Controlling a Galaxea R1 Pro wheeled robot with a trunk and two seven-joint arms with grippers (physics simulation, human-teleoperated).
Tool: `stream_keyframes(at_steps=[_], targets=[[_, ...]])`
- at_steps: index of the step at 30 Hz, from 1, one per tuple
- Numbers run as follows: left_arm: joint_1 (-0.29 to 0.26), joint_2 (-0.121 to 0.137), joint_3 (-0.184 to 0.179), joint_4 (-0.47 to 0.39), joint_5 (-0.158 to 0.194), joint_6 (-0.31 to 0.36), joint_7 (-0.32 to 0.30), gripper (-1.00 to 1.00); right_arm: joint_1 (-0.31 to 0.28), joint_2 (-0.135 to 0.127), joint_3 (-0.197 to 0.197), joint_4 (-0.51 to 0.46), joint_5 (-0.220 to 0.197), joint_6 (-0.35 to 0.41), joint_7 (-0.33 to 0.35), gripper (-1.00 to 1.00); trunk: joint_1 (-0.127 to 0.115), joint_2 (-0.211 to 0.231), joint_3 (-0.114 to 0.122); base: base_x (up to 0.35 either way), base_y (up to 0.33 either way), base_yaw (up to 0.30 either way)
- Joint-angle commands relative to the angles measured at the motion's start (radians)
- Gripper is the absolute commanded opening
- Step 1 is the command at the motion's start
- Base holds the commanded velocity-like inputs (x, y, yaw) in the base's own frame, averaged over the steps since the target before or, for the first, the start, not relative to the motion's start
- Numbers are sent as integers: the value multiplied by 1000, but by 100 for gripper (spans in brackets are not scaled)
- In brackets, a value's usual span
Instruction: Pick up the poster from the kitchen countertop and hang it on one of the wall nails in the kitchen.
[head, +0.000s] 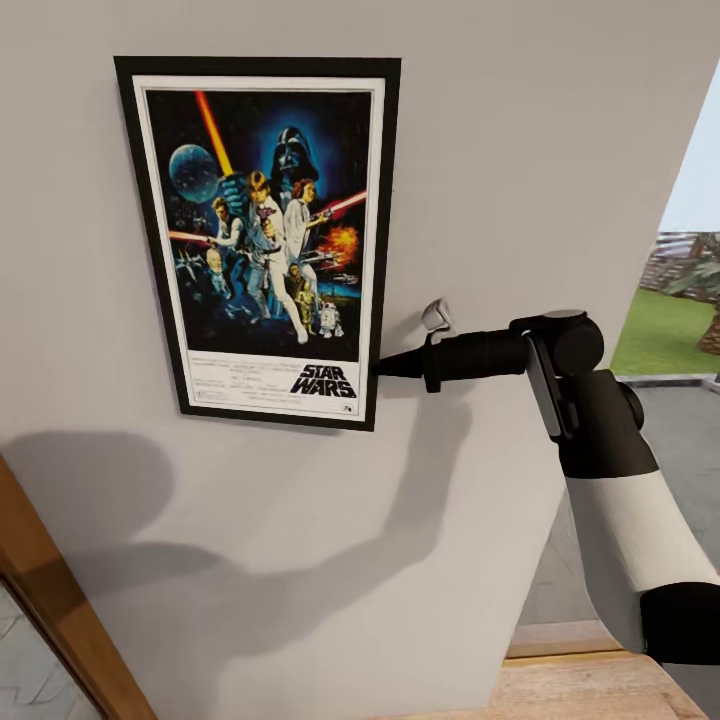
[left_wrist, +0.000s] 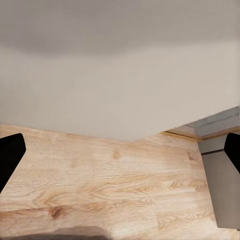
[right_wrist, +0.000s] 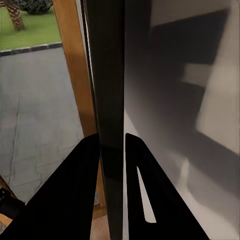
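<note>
Pinching the poster (head: 262, 240) by its right frame edge, your right gripper (head: 385, 366) clamps something thin, stiff and light, so hold the rim gently.

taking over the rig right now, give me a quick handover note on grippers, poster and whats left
Right gripper: shut on the right edge of the black-framed Star Wars poster; the right wrist view shows the frame edge pinched between both fingers.
Left gripper: open, holding nothing, fingers apart over the light wooden countertop.
Poster: off the countertop, upright and flat against the plain light-grey wall. The nail cannot be seen, so whether it is hooked is unclear.
Left: confirm it hangs, open the right gripper, draw the arm back.
</note>
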Motion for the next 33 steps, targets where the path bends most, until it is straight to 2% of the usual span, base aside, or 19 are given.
stream_keyframes(at_steps=[1, 33], targets=[[-1, 0, -5, 1, 4, -6, -2, 100, -1, 0, 0, 0, 2, 11, 7, -100, 1, -1, -1, 0, 14, 0], [1, -3, -5, 0, 4, -6, -1, 100, -1, 1, 0, -1, -2, 10, 6, -100, 1, -1, -1, 0, 1, 0]])
